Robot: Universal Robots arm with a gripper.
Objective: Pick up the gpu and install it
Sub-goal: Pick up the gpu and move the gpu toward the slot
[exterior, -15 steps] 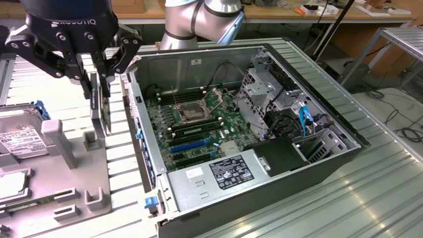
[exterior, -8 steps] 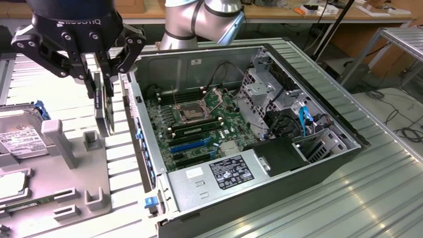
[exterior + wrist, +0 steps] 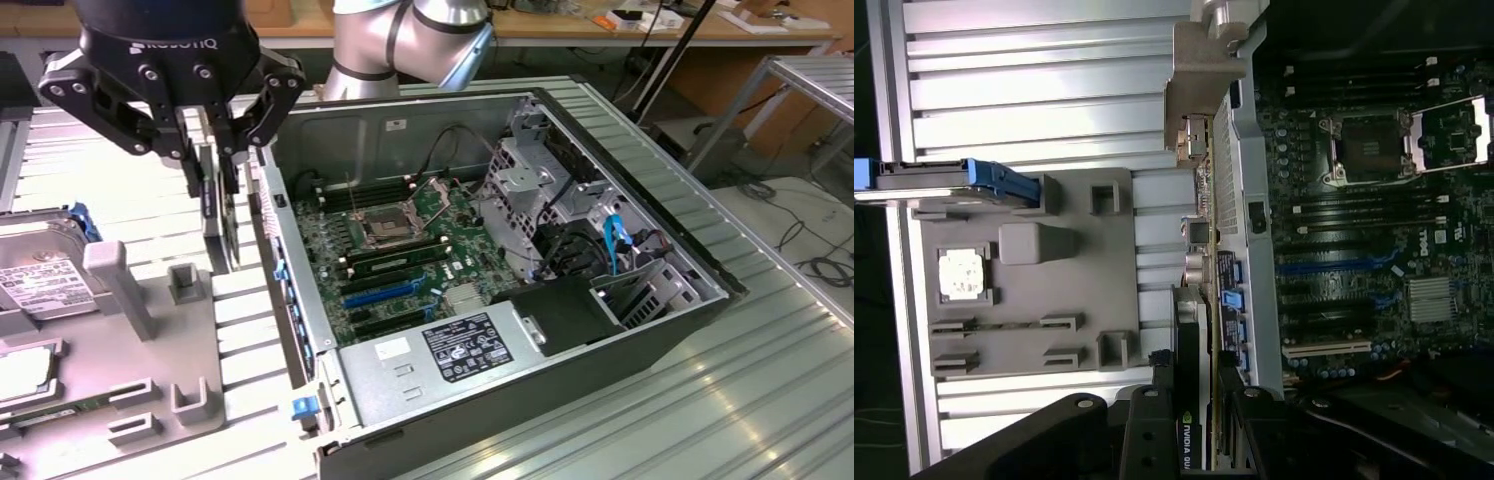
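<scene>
My gripper [image 3: 224, 175] is shut on the gpu [image 3: 227, 230], a thin black card that hangs edge-on below the fingers. It is held in the air above the ribbed table beside the grey tray [image 3: 147, 340], just outside the near wall of the open computer case [image 3: 641, 330]. In the wrist view the gpu [image 3: 1189, 340] runs away from my gripper [image 3: 1196, 420], with its silver end bracket [image 3: 1204, 90] at the far end. It lies alongside the case wall. The motherboard [image 3: 1354, 250] with its blue expansion slots [image 3: 1334, 268] lies beyond that wall.
The tray also holds a silver labelled hard drive [image 3: 40, 280] with a blue handle [image 3: 1004, 180] and a processor chip [image 3: 961, 275]. Inside the case are the power supply [image 3: 447, 350], a drive cage [image 3: 527, 190] and cables. The arm's base [image 3: 400, 40] stands behind the case.
</scene>
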